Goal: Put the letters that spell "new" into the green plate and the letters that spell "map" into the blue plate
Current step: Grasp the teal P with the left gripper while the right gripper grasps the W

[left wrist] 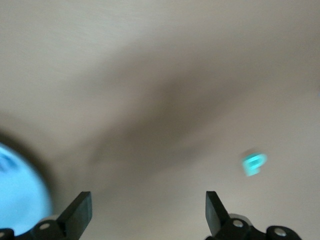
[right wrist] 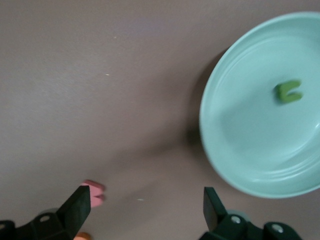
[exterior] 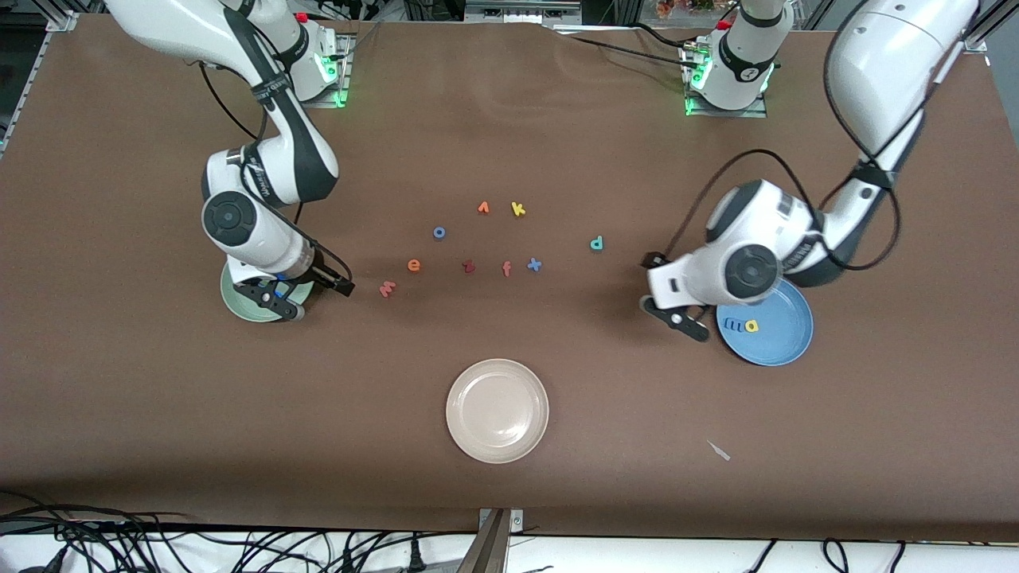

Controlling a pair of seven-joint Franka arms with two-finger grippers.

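The olive n (right wrist: 288, 92) lies in the green plate (right wrist: 250, 150), which the right arm partly covers in the front view (exterior: 237, 306). My right gripper (right wrist: 147, 205) (exterior: 306, 296) hangs open and empty over the table between that plate and the pink w (exterior: 388, 289) (right wrist: 95, 191). The orange e (exterior: 414, 265) lies just past the w. The blue m (exterior: 731, 324) and yellow a (exterior: 751, 325) rest in the blue plate (exterior: 784, 338) (left wrist: 20, 185). My left gripper (left wrist: 147, 207) (exterior: 669, 296) is open and empty beside that plate. The teal p (exterior: 596, 243) (left wrist: 254, 163) lies on the table.
Loose letters lie mid-table: a blue o (exterior: 439, 232), an orange wedge (exterior: 483, 208), a yellow k (exterior: 518, 209), a dark red letter (exterior: 468, 267), a salmon f (exterior: 506, 269) and a blue x (exterior: 534, 264). A beige plate (exterior: 497, 410) sits nearer the front camera.
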